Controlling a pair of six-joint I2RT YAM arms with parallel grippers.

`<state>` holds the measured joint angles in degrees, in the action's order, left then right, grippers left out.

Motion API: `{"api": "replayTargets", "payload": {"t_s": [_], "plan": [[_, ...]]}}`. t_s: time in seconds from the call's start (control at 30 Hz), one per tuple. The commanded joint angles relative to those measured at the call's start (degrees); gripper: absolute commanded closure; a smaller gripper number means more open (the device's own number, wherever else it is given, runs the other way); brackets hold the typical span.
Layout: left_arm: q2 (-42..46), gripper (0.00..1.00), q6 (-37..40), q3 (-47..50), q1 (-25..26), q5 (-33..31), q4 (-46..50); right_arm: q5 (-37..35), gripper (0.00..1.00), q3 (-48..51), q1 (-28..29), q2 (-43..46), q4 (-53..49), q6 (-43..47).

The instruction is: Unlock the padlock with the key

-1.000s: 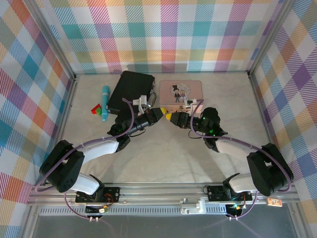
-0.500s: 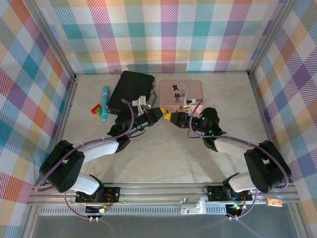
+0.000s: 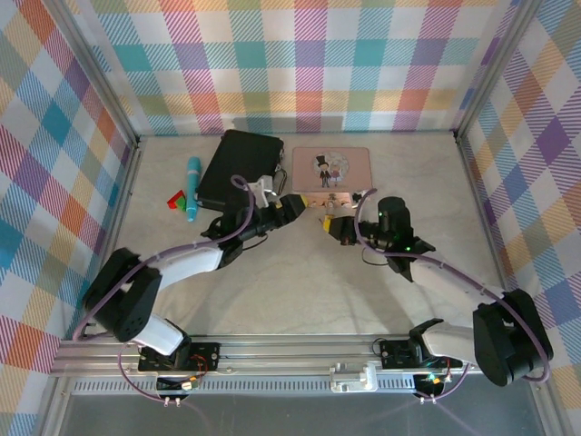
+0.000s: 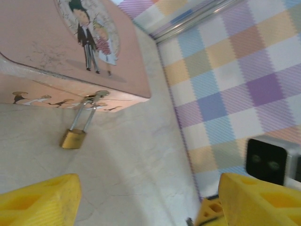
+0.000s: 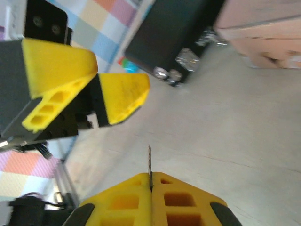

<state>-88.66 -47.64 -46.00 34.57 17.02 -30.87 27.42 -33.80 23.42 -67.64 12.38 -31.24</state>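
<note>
Right wrist view: our right claw (image 5: 150,182) is now clenched on the key (image 5: 149,160). The left claw (image 4: 148,200) has released it, so the padlock (image 4: 73,139) comes next.

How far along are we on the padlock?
Done: key pinched in the shut right claw. In hand: left claw open, holding nothing. Left: padlock hangs on the tin, shackle apparently closed; key not yet inserted or turned.

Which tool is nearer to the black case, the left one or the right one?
Left. The left tool sits just off the near right corner of the black case. The right tool is farther right, in front of the pink tin, with the left tool between them.
</note>
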Motion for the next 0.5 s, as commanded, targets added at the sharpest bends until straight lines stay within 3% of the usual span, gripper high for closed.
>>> {"api": "replayTargets", "payload": {"t_s": [0.0,0.27,0.47], "plan": [[-6.7,0.27,4.5,-5.7,0.4,1.1,7.7,-3.4,1.00,-2.7,-4.4,1.4,-16.2,9.6],[-21.8,0.28,11.9,-22.0,5.0,-4.9,22.6,-3.5,1.00,-4.7,-14.4,2.3,-27.3,14.7],[-31.1,0.30,17.0,-32.7,6.8,-8.9,30.0,-1.5,1.00,-4.2,-16.5,4.8,-27.3,14.6]]}}
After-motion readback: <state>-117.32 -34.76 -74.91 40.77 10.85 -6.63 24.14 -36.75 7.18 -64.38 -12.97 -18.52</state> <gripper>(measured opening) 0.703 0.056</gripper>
